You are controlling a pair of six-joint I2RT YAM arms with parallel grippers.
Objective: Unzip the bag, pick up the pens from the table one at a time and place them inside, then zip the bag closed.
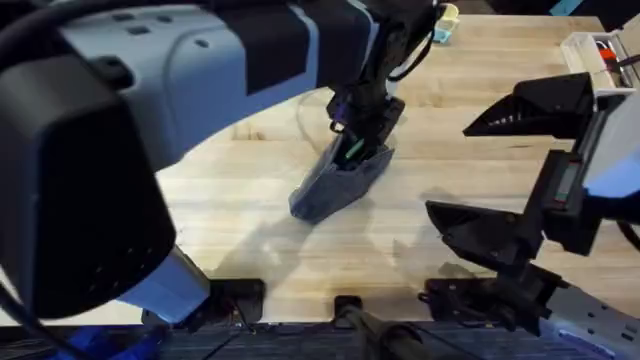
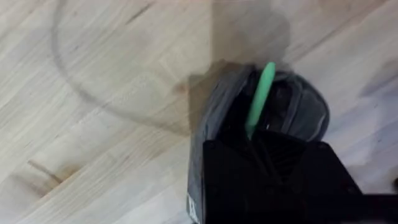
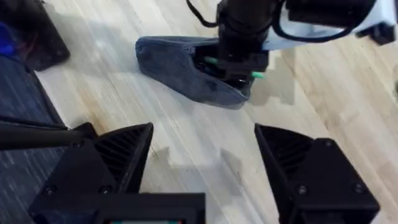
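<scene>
Looming large and blurred under the overhead camera, left arm, reaching across to mid-table, with left gripper planted at the open mouth of the bag. Pinched on the green pen, to judge by the wrist view, with the pen slanting down into the grey pouch and its top end poking above the rim. Bag lying aslant on the table, unzipped. Right gripper hovering well apart to the side, fingers spread wide, holding nothing. Step in hand: seating a pen inside. Next, probably: pushing it lower, letting go, lifting clear without dragging the fabric. Dark pen not made out anywhere; zipper pull too small to find.
</scene>
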